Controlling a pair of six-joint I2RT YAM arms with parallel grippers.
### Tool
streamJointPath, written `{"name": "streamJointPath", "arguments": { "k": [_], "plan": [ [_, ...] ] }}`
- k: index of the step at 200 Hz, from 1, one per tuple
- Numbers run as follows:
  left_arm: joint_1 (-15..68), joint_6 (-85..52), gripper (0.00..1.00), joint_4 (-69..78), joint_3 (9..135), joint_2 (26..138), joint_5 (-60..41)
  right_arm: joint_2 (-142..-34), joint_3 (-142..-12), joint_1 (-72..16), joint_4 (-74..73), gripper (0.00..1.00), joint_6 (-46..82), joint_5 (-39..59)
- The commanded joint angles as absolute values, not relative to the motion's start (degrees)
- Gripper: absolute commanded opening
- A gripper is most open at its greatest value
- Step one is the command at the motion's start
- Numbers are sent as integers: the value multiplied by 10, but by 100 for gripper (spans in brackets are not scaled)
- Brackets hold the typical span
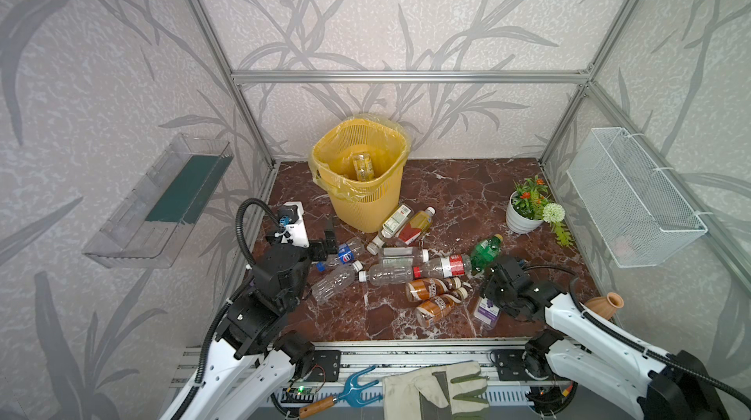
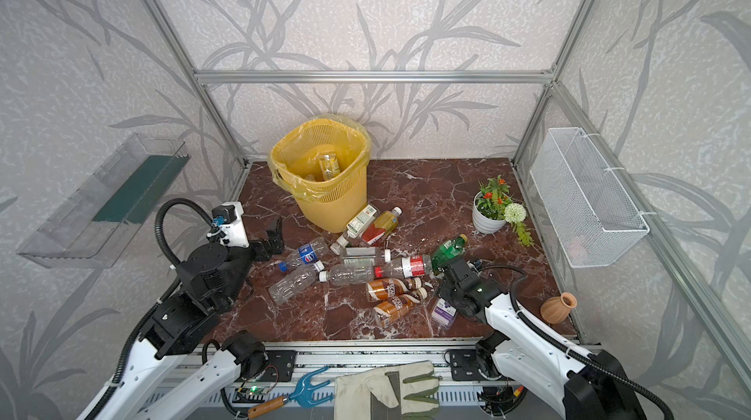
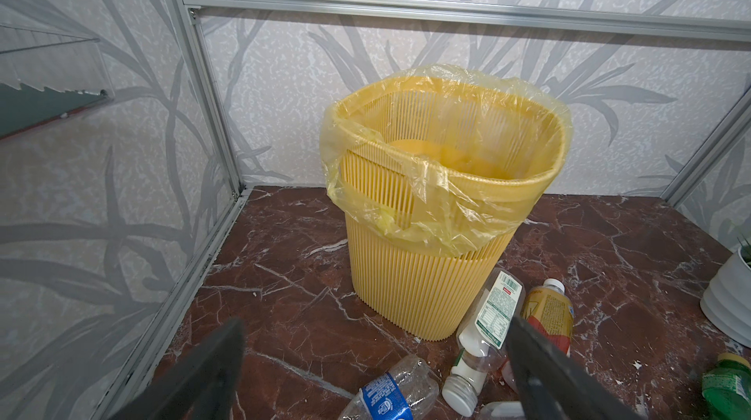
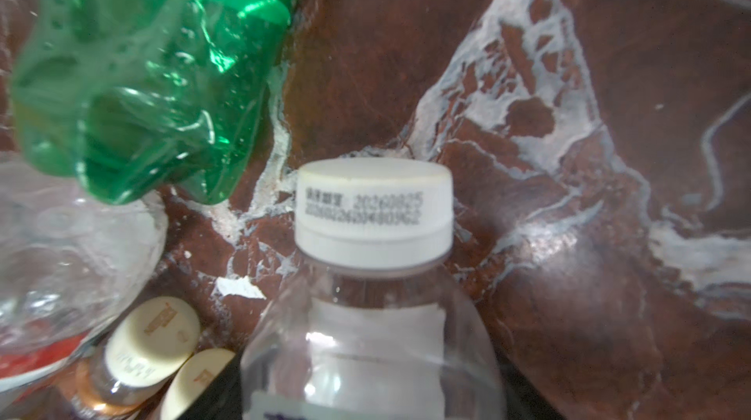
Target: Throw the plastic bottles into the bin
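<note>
The yellow bin stands at the back with one yellow-labelled bottle inside. Several plastic bottles lie on the marble floor before it: blue-labelled, red-labelled, green, two amber. My left gripper hovers open just left of the blue-labelled bottle, nothing between its fingers. My right gripper is shut on the upper body of a clear purple-labelled bottle; its white cap points towards the green bottle.
A potted plant and a terracotta vase stand along the right edge. A white wire basket hangs on the right wall, a clear tray on the left. A glove and a hand rake lie on the front rail.
</note>
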State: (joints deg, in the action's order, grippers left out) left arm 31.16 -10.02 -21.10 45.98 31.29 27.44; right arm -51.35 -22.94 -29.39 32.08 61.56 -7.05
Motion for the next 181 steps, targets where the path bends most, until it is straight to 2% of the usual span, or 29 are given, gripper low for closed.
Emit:
{"name": "streamJointPath", "arguments": {
  "k": [1,17,45,73,89,134,181],
  "plan": [
    [296,-121,99,-225,471,314,292,-447,-235,-284,318,65,592,-82],
    [283,-139,99,-230,470,318,286,-398,-245,-264,290,64,555,-56],
    [251,-183,99,-233,454,324,283,-352,-275,-175,228,64,498,57],
    [209,-237,99,-262,452,341,257,-388,-314,-84,149,63,483,197],
    [187,-264,99,-278,450,349,241,-433,-335,-65,92,63,487,249],
    [132,-320,99,-304,425,352,190,-605,-428,-71,-117,61,558,332],
    [115,-334,99,-329,413,346,180,-784,-645,-170,-187,61,563,301]
  ]
}}
